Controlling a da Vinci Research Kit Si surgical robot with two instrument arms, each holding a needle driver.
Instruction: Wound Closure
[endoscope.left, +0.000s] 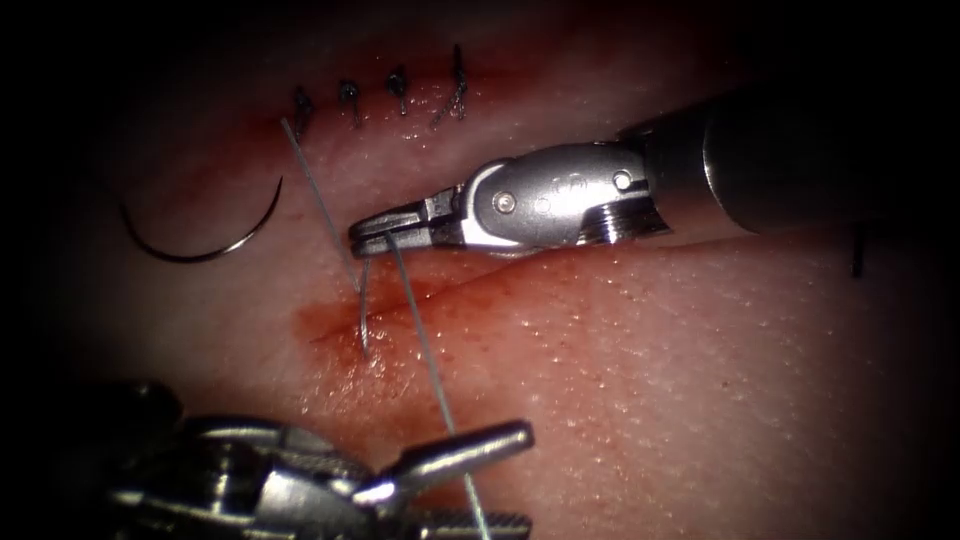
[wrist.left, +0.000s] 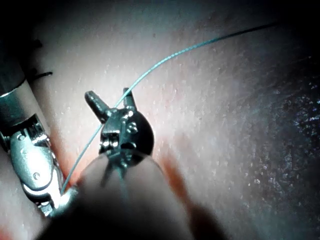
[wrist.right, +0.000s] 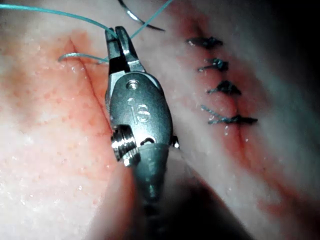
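Pale tissue (endoscope.left: 700, 380) fills the backdrop, with red fluid (endoscope.left: 340, 325) smeared along the open cut (endoscope.left: 440, 290) and four finished stitches (endoscope.left: 400, 95) in a row above it on a closed line. We see the right tool (endoscope.left: 372, 236) lying across the cut's line, its fingers closed on the thread (endoscope.left: 420, 340) at the very tips; the right wrist view confirms the teal strand pinched there. From that grip one strand runs down to the left tool, another goes up-left toward the leftmost stitch, and a short loop enters the tissue at the cut just below the tips. The left tool (endoscope.left: 500, 475) sits low, fingers spread open, thread passing between them but not clamped, so it holds nothing. The needle (endoscope.left: 205, 240) lies free on the tissue surface, well left of the cut, not in the tissue, in neither tool. Our read: thread management on a new stitch at the second cut, needle parked. Next move, we judge, needs steady tension without tearing the entry point, and the left fingers closing on the strand before any pull.
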